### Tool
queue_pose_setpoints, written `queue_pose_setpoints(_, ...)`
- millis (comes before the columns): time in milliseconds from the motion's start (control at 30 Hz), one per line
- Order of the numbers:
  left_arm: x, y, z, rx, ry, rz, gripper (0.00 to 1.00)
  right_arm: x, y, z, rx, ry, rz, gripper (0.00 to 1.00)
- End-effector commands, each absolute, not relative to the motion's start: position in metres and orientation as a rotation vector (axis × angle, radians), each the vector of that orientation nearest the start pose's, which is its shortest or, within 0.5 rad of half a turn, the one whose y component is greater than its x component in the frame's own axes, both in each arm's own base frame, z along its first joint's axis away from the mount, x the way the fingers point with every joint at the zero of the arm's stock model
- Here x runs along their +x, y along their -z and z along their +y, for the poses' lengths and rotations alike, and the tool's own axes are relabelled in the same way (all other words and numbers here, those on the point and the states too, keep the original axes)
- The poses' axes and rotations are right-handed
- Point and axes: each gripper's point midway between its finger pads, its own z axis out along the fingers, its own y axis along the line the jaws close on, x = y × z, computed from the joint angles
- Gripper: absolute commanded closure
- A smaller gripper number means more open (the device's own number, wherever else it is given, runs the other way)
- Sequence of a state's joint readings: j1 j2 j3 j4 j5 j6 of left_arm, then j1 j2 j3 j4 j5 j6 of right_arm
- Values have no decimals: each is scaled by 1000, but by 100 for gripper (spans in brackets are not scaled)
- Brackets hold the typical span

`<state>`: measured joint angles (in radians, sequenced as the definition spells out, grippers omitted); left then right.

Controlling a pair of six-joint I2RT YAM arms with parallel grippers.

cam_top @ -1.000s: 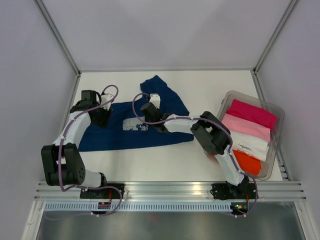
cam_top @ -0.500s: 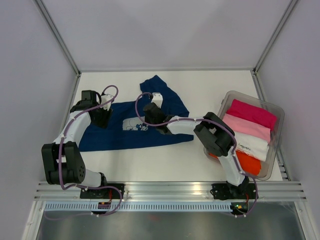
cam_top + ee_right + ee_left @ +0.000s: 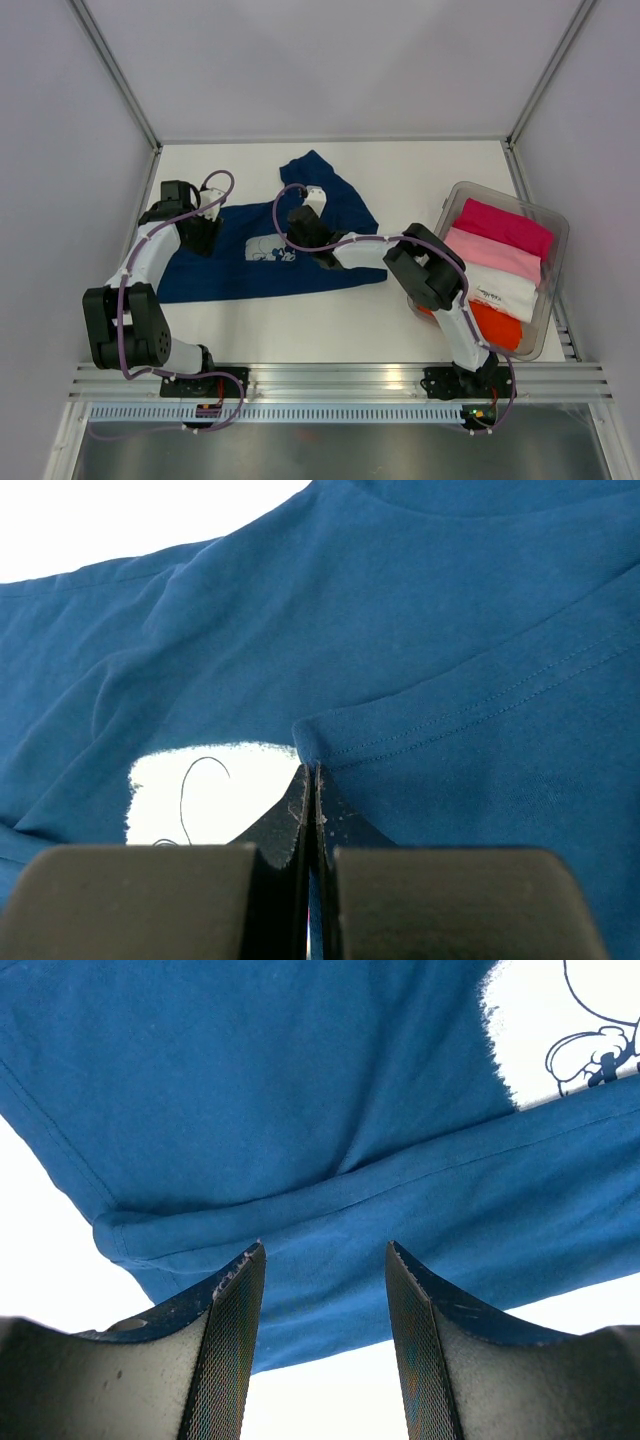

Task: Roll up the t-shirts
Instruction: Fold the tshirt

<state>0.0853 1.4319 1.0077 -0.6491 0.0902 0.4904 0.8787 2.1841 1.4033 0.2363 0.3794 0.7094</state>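
Note:
A dark navy-blue t-shirt with a white chest print lies spread on the white table, its upper right part bunched. My right gripper sits near the print and is shut, pinching a folded hem corner of the shirt at its fingertips. My left gripper hovers at the shirt's left part, open, its mesh-padded fingers straddling a folded edge without gripping it. Magenta, pale pink, white and orange-red t-shirts lie folded in a bin.
The clear plastic bin stands at the table's right edge, beside the right arm's elbow. White enclosure walls with metal frame posts close in the table on three sides. Bare tabletop shows behind the shirt.
The right arm has shifted slightly, its gripper easing upward with the pinched fabric. The left arm has not moved.

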Motion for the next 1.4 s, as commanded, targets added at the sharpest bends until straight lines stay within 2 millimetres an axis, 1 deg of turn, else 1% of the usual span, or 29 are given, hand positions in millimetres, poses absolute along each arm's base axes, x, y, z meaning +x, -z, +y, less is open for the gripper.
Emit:
queue_pose_setpoints(0, 324, -95, 30, 586, -55, 2548, 43, 412, -61, 444, 84, -693, 2067, 100)
queue_pose_setpoints(233, 323, -93, 30, 591, -54, 2552, 43, 413, -58, 447, 106, -733, 2055, 100)
queue_pose_setpoints(333, 323, -91, 31, 590, -50, 2557, 43, 411, -63, 453, 96, -790, 2028, 100)
queue_pose_setpoints(433, 323, -91, 31, 589, -48, 2560, 43, 412, -67, 455, 96, -808, 2016, 100)
queue_pose_setpoints(667, 324, -91, 32, 587, -50, 2559, 43, 414, -49, 451, 129, -797, 2066, 99)
queue_pose_setpoints(767, 324, -91, 33, 588, -57, 2561, 43, 413, -41, 450, 120, -781, 2104, 82)
queue_pose_setpoints(800, 323, -90, 33, 590, -55, 2562, 43, 413, -40, 449, 116, -779, 2107, 68)
queue_pose_setpoints(867, 324, -90, 34, 587, -56, 2565, 43, 411, -40, 453, 92, -785, 2121, 52)
queue_pose_setpoints(933, 324, -90, 33, 588, -56, 2563, 43, 409, -40, 455, 61, -792, 2126, 48)
queue_pose_setpoints(1000, 324, -90, 34, 583, -55, 2567, 43, 406, -44, 460, 27, -814, 2133, 46)
queue_pose_setpoints(1100, 324, -90, 35, 582, -61, 2567, 43, 404, -63, 464, -32, -835, 2110, 44)
queue_pose_setpoints(1133, 324, -92, 35, 583, -64, 2562, 43, 405, -82, 463, -48, -843, 2080, 44)
queue_pose_setpoints(1200, 325, -94, 37, 577, -72, 2558, 43, 404, -99, 458, -110, -804, 2055, 42)
queue_pose_setpoints(1233, 325, -95, 38, 572, -76, 2557, 43, 404, -124, 454, -120, -800, 2018, 42)
queue_pose_setpoints(1267, 326, -96, 39, 570, -79, 2553, 43, 402, -125, 444, -154, -747, 2029, 40)
queue_pose_setpoints(1300, 326, -97, 40, 567, -82, 2553, 42, 402, -149, 436, -146, -730, 1994, 40)
queue_pose_setpoints(1367, 326, -98, 43, 557, -89, 2553, 42, 393, -146, 419, -175, -672, 2027, 39)
